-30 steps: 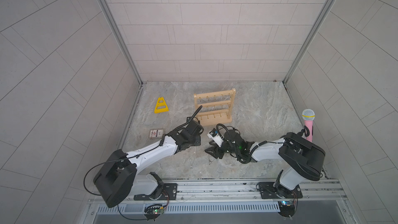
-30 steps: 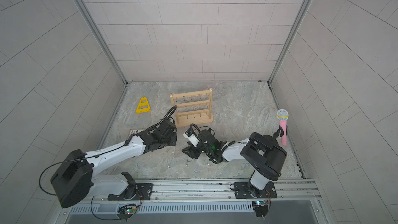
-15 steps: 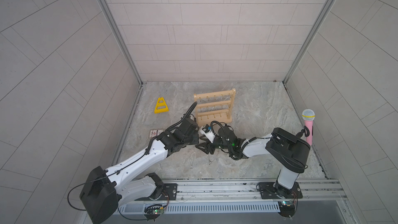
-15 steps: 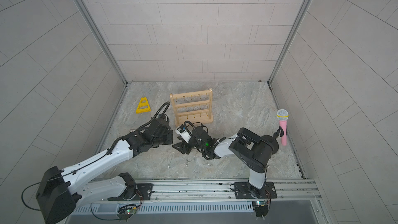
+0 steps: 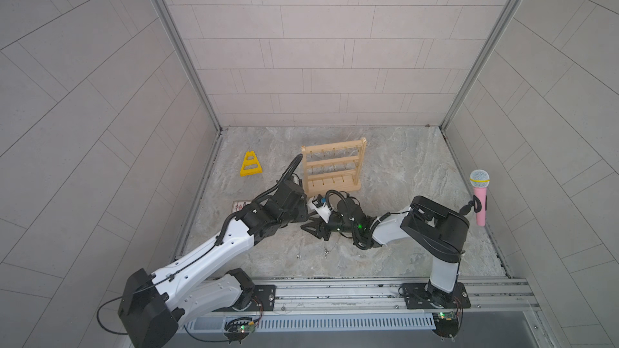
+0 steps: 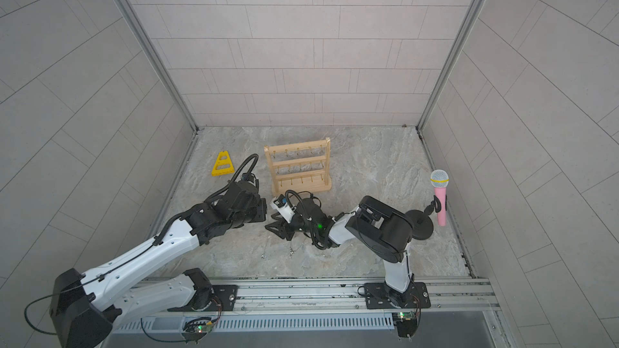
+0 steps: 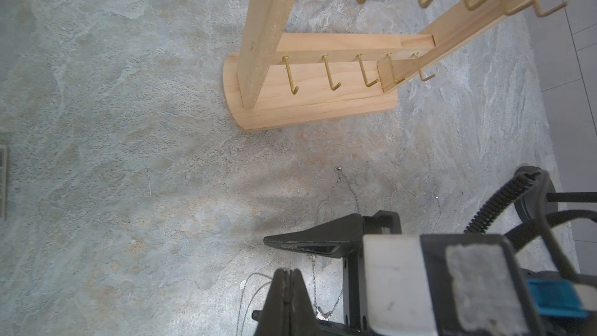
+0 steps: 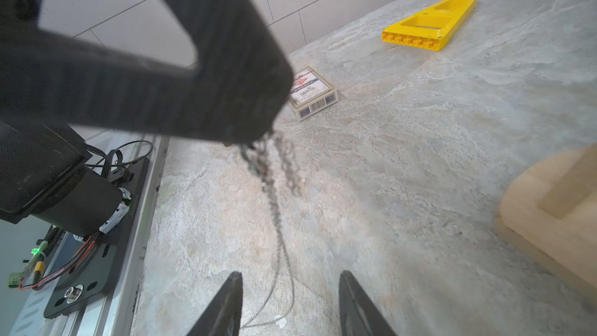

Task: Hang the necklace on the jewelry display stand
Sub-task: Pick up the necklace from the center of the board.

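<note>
Left tool (image 8: 258, 124): pressed together, pinching the necklace (image 8: 271, 176). The chain hangs from it, and its lower loop lies on the surface (image 8: 420, 156), about midway between front and back edges.

Right tool (image 8: 290, 274): spread, straddling the chain, gripping nothing.

Jewelry display stand (image 5: 332, 162): just behind, toward the back edge; visible hooks on its 3 bars are bare.

Judgement: pickup done, hanging outstanding.

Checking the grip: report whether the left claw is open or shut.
Shut: the left claw shows no gap, and the necklace hangs from its tip.
</note>
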